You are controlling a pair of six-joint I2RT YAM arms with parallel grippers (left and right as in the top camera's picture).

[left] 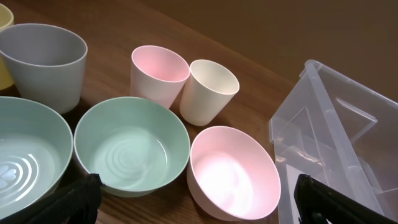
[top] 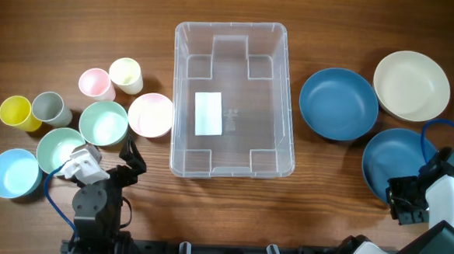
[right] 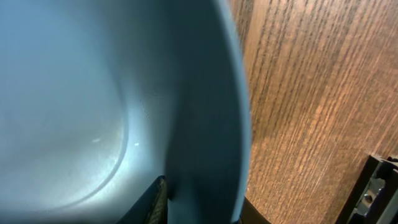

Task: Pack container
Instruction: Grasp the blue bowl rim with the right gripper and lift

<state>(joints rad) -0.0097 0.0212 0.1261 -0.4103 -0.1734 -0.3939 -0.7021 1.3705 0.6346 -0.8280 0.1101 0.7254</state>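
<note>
The clear plastic container (top: 289,107) stands empty in the middle of the table, a white label on its floor; its corner shows in the left wrist view (left: 336,124). My right gripper (top: 402,205) sits at the near edge of a blue bowl (top: 393,159). In the right wrist view its fingers (right: 202,208) are closed on either side of that bowl's rim (right: 74,93). My left gripper (top: 131,165) is wide open and empty (left: 196,199), well above the table just short of a pink bowl (left: 233,171) and a green bowl (left: 130,146).
Left of the container are the pink bowl (top: 150,114), two green bowls (top: 103,123), a light blue bowl (top: 13,172) and yellow (top: 15,112), grey (top: 49,108), pink (top: 95,83) and cream (top: 125,74) cups. On the right are a dark blue bowl (top: 338,103) and a cream bowl (top: 410,84).
</note>
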